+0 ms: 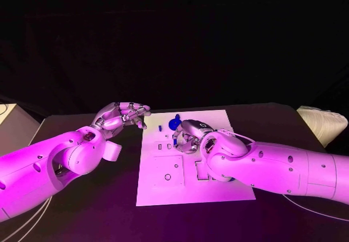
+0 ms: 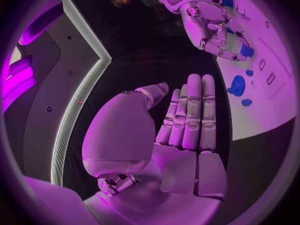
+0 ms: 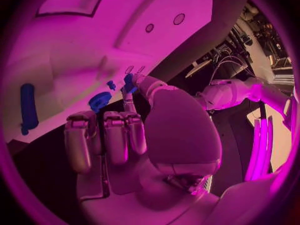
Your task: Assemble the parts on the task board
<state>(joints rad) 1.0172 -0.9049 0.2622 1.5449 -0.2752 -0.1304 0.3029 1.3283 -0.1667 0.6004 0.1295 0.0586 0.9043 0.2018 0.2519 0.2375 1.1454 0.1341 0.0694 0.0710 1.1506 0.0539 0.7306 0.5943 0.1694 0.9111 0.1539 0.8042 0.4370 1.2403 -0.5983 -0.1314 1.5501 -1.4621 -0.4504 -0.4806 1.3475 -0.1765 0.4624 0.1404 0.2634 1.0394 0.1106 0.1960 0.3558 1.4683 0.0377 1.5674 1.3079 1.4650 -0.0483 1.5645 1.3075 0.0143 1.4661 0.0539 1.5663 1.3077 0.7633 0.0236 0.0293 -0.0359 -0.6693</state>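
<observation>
The right hand point(image 1: 187, 135) pinches a small blue piece point(image 3: 129, 83) over the white board point(image 1: 182, 189); the left hand point(image 1: 123, 115) hovers open, empty; a loose pinch could drop it

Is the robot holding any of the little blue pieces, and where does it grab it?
Yes. The right hand pinches a small blue part at its fingertips, above the task board. The left hand holds nothing.

Right robot hand point(image 1: 190, 136) perhaps hides board slots.
</observation>
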